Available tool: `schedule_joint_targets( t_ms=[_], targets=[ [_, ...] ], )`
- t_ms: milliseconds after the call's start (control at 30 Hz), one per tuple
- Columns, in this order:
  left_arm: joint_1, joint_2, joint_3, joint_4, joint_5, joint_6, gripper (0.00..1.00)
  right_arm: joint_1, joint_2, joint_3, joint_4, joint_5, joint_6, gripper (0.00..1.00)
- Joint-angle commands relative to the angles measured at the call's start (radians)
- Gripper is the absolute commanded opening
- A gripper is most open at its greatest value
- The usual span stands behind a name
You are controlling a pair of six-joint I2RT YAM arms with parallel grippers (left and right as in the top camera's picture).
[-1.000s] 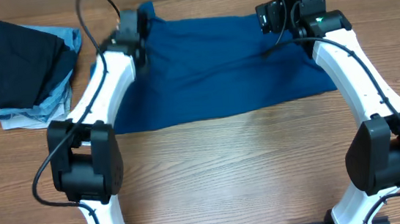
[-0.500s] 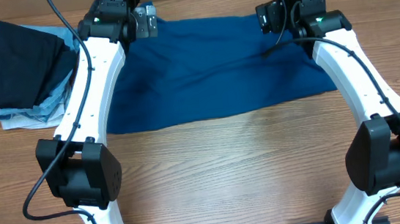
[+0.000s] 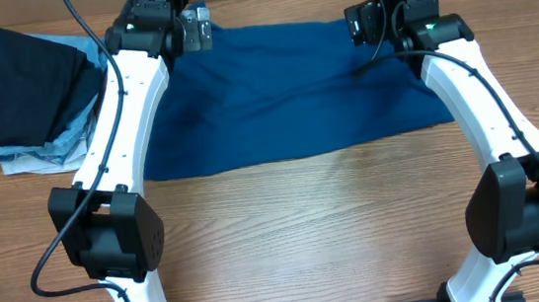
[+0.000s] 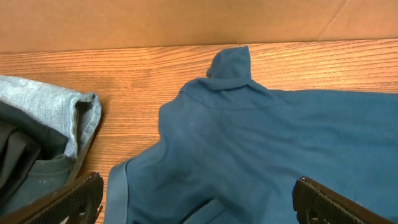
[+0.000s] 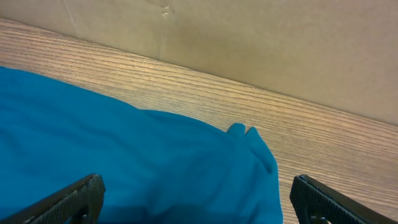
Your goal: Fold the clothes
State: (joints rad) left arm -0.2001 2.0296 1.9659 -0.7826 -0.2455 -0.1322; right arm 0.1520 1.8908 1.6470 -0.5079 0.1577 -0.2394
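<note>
Tabletop (image 3: 308,237) is bare from 4 to 8 o'clock; one shirt (image 3: 294,99) spans 12, one pile (image 3: 31,95) sits at 10. I see left pincer (image 4: 199,205) and right pincer (image 5: 196,205) spread apart, empty.

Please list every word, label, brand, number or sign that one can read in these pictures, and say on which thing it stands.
None can be read. The blue T-shirt is plain. The black garment and the pale blue garments under it show no print or tag. The wooden table, the left arm and the right arm bear no readable marking.
</note>
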Motion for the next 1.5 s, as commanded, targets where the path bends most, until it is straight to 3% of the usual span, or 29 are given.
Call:
schedule_joint_targets(
  t_ms=[0, 1467],
  targets=[
    [0.003, -0.014, 0.011, 0.000, 0.010, -0.014, 1.00, 0.003, -0.004, 0.007, 0.008, 0.006, 0.008, 1.00],
    [0.017, -0.008, 0.011, 0.000, 0.010, -0.014, 1.00, 0.003, -0.004, 0.007, 0.008, 0.006, 0.008, 1.00]
  ],
)
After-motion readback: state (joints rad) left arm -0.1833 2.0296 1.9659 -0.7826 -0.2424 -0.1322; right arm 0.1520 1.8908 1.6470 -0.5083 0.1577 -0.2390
